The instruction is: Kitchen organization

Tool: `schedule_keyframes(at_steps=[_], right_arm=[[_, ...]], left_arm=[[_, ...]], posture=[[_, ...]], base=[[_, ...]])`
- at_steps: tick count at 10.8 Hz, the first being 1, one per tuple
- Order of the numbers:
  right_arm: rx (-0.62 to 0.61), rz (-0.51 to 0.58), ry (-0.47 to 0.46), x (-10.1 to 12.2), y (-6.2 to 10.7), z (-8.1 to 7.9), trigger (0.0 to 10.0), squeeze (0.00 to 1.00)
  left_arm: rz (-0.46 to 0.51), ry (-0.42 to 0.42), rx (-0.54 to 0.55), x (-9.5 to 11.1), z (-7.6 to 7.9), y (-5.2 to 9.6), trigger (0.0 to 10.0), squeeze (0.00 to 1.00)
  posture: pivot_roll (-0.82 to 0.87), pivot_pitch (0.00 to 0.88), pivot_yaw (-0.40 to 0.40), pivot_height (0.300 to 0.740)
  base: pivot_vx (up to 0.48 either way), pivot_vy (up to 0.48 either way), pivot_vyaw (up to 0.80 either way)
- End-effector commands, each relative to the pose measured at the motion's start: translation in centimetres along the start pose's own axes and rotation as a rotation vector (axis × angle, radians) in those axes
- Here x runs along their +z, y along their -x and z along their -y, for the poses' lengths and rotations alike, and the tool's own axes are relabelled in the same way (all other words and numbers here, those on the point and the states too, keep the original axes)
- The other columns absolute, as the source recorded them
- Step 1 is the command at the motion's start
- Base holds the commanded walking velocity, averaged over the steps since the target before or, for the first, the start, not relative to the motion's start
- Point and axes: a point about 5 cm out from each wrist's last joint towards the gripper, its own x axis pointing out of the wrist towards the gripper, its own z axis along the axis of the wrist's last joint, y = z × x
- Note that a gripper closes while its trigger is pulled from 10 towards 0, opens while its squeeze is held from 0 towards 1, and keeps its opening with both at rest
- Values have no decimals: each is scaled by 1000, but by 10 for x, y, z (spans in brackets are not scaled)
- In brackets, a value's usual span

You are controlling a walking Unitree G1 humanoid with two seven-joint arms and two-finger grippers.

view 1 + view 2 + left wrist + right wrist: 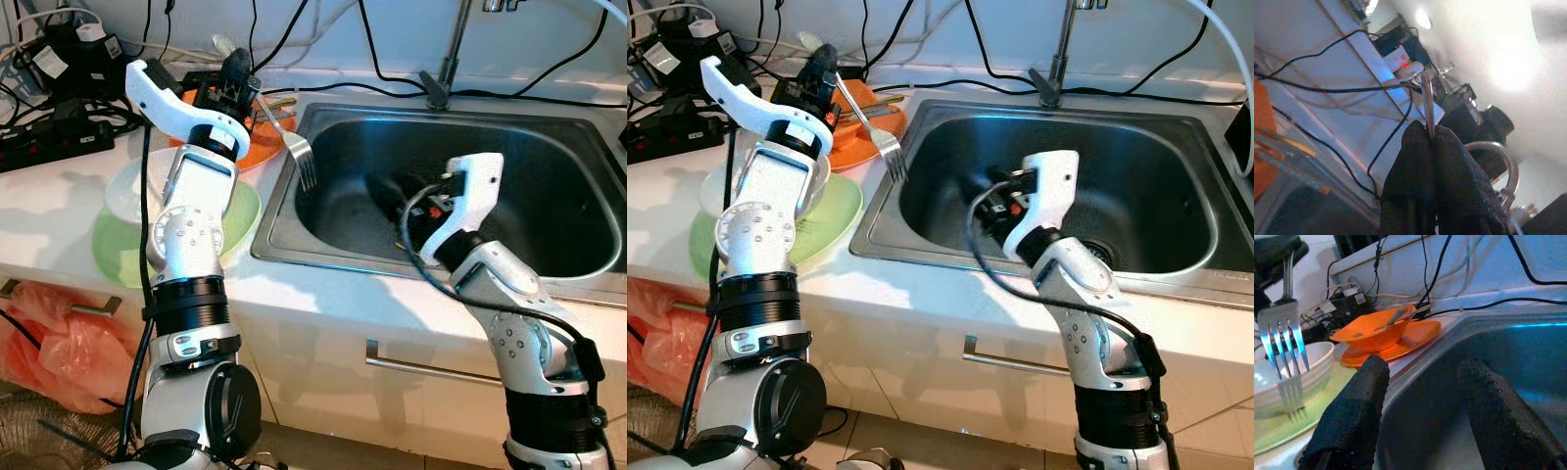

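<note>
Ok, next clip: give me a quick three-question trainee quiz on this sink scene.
1. True or false: the left claw is shut on the fork.
2. Where is the right claw? A) above the sink B) over the green plate C) on the orange plate
3. Fill in: the right claw's fingers are ____.

Key: 1 true; 2 A; 3 open.

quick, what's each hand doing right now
Left hand: closed on the fork, held over the counter left of the sink.
Right hand: open, holding nothing, above the sink.
</note>
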Motion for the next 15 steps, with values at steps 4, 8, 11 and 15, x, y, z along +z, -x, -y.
schedule_keyframes(at_steps=[4,8,11,15], right_arm=[[74,0,-65,1,-4,-7,10000,0],[329,-49,-56,15,6,-4,10000,0],[434,-99,-39,17,9,-3,10000,0],[518,-115,-55,16,13,-7,10000,1000]], left_arm=[[-240,226,18,-50,-1,8,0,0],[-347,307,-33,-65,0,9,0,0],[-391,342,-73,-72,-1,10,0,0],[-403,350,-109,-73,1,9,0,0]], posture=[[140,27,93,740],[130,34,90,740],[127,37,91,740],[122,38,94,740]], base=[[0,0,0],[0,0,0],[0,0,0],[0,0,0]])
